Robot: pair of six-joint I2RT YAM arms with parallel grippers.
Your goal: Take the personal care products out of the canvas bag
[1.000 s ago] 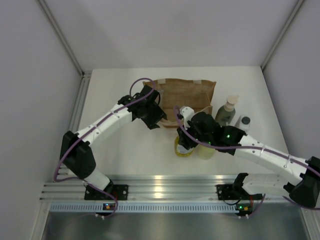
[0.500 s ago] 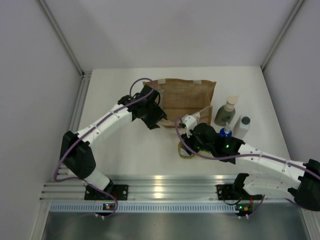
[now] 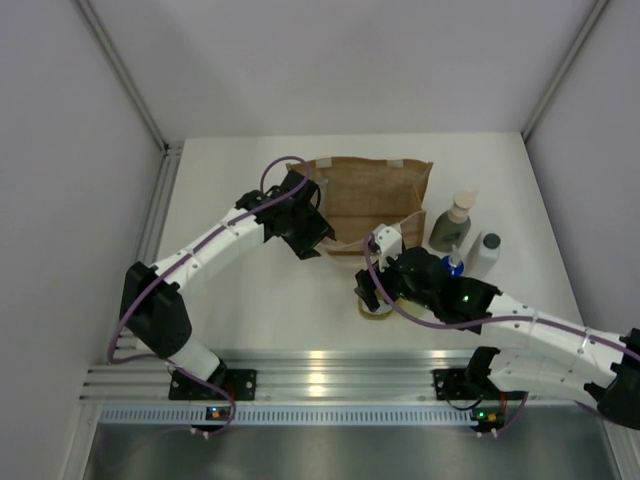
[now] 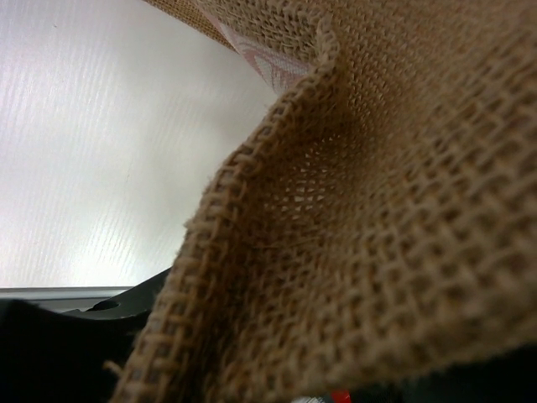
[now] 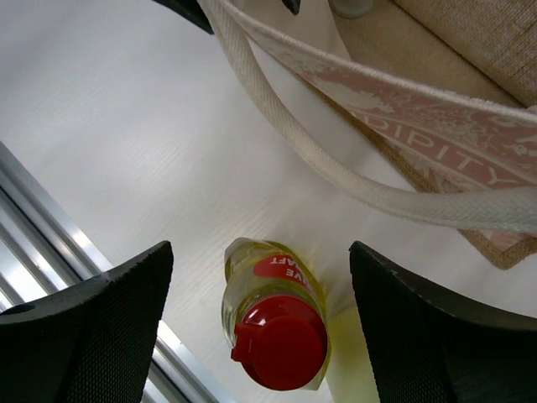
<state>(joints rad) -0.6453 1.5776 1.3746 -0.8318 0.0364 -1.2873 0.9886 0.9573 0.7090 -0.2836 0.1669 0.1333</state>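
Canvas bag (image 4: 377, 210): coarse open-weave cloth, jute-like, rough, matt, stray fibres at the edge. Handle (image 5: 352, 180): cream woven webbing, ribbed, matt. Bag lining (image 5: 436, 126): finer, smoother fabric w/ pink print, matt. Yellow red-capped bottle (image 5: 273, 311): clear glossy plastic, yellow contents; cap is smooth red plastic w/ slight sheen. Table (image 5: 101, 117): white, smooth, faint linear grain, satin w/ soft glare. Right gripper (image 5: 262, 256) pads (image 5: 92, 327): black, matt, fine dimpled texture; rubber or plastic, can't tell. Rail (image 3: 320, 372) at near edge: bare grooved metal, bright reflections. Arm shells (image 3: 215, 245): smooth white + black plastic, low gloss.
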